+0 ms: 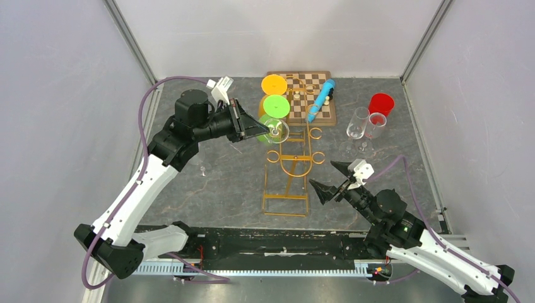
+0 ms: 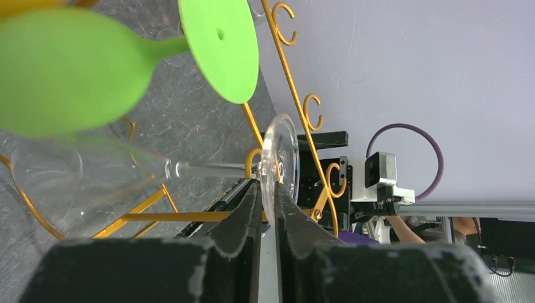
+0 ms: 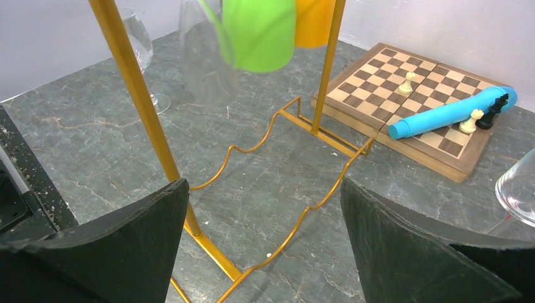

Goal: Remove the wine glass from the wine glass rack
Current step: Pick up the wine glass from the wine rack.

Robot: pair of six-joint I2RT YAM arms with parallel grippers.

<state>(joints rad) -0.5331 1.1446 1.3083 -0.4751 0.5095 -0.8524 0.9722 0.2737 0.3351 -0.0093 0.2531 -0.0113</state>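
Note:
The gold wine glass rack (image 1: 293, 165) stands mid-table. A clear wine glass (image 1: 278, 130) hangs on it upside down, below a green glass (image 1: 276, 106) and an orange one (image 1: 274, 84). My left gripper (image 1: 269, 128) is shut on the rim of the clear glass's foot (image 2: 279, 154). The foot sits against a gold scroll hook (image 2: 253, 161), and the stem (image 2: 208, 168) runs left to the bowl (image 2: 76, 183). My right gripper (image 1: 322, 173) is open and empty, raised to the right of the rack. In its wrist view it (image 3: 264, 189) frames the rack's base wire (image 3: 296, 221) and post (image 3: 135, 95).
A wooden chessboard (image 1: 301, 82) with a blue cylinder (image 1: 322, 100) and chess pieces lies behind the rack. Two clear glasses (image 1: 358, 123) and a red cup (image 1: 381, 103) stand at the right. A small clear object (image 1: 202, 170) sits left of the rack base.

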